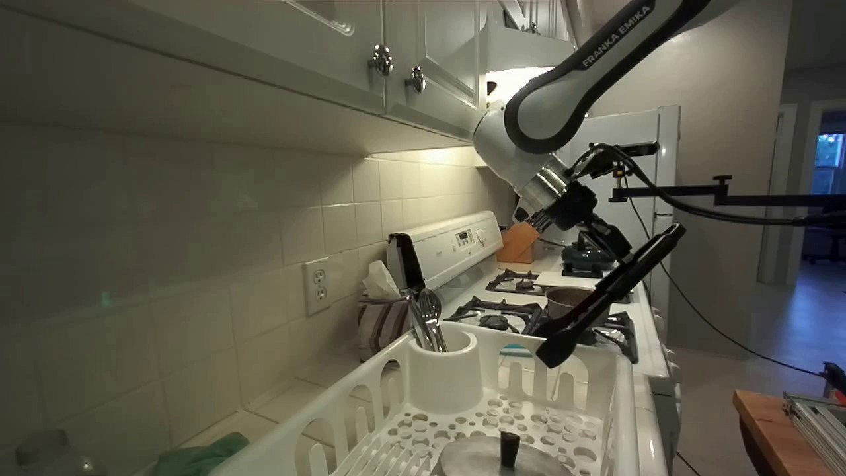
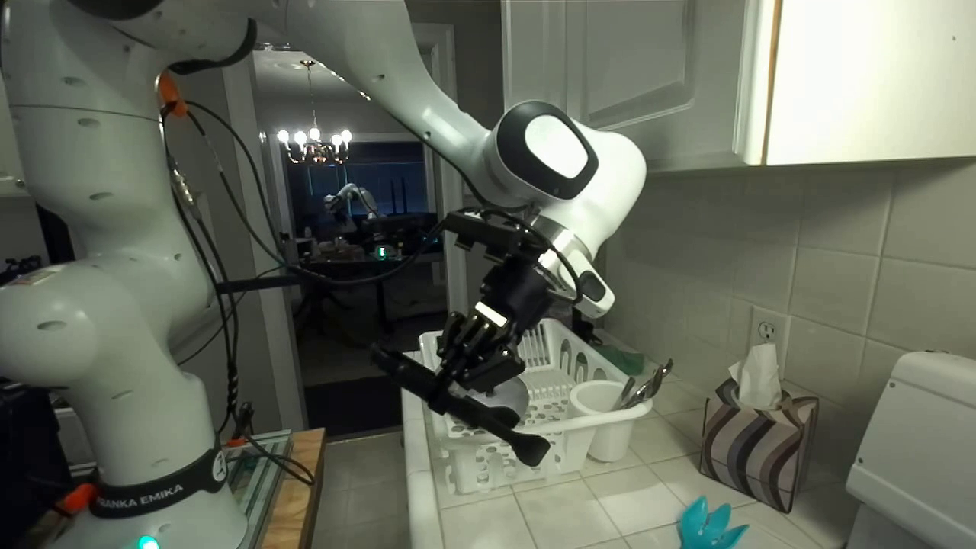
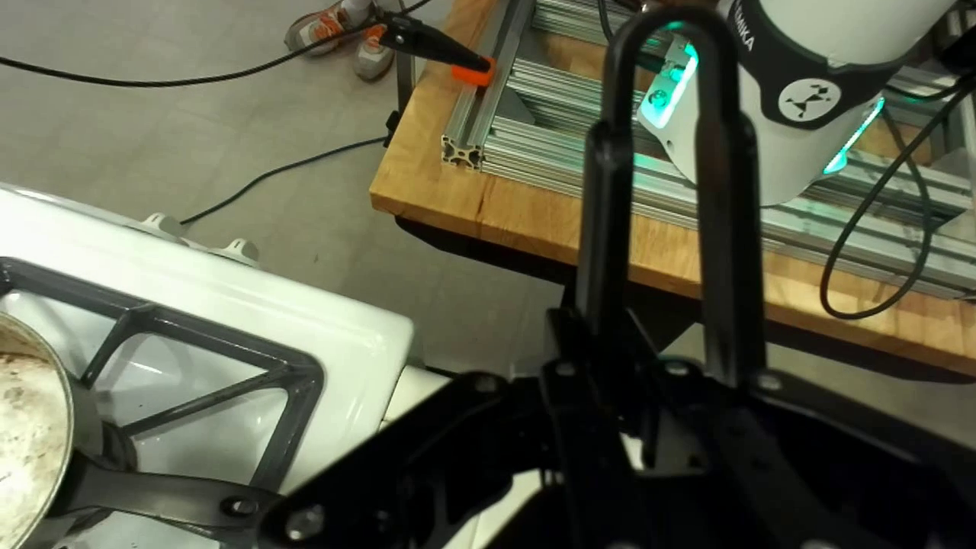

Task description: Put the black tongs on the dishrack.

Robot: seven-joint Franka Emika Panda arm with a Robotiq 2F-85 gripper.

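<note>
My gripper is shut on one arm of the black tongs; it also shows in both exterior views. In the wrist view the looped end points away from me and the tips are hidden behind the gripper. The tongs hang in the air, tilted, with the tips low, in an exterior view; they also show tilted in an exterior view. The white dishrack stands on the counter, and the tips overlap its stove-side end wall in the pictures.
A metal lid lies in the dishrack. A white cutlery cup with several utensils sits at its corner. A stove with a pan is beside it. A tissue box, a blue object and overhead cabinets are near.
</note>
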